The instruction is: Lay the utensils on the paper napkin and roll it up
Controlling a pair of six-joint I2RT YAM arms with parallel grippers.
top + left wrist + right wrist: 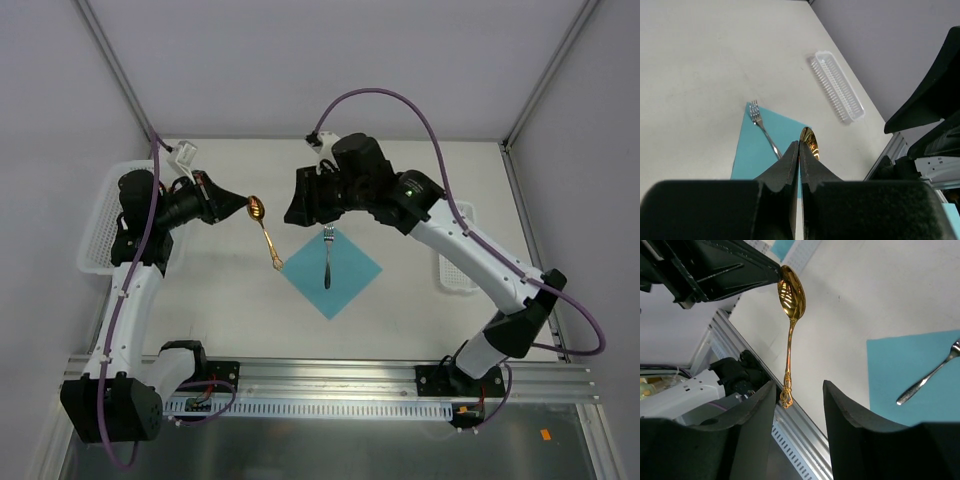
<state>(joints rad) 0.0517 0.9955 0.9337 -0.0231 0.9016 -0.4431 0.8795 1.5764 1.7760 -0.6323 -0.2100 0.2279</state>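
Observation:
My left gripper (243,205) is shut on the bowl of a gold spoon (263,232), held in the air left of the napkin with its handle hanging free. In the left wrist view the jaws (799,145) are pressed together with the spoon bowl (811,142) showing past them. The turquoise napkin (335,270) lies flat with a silver fork (326,258) on it. My right gripper (292,210) is open and empty, just right of the spoon. In the right wrist view the spoon (791,300) hangs before my open gripper (799,390), with the handle end by the left finger.
A white basket (100,225) sits at the table's left edge and a small white tray (450,270) at the right, which also shows in the left wrist view (836,86). An aluminium rail (340,375) runs along the near edge.

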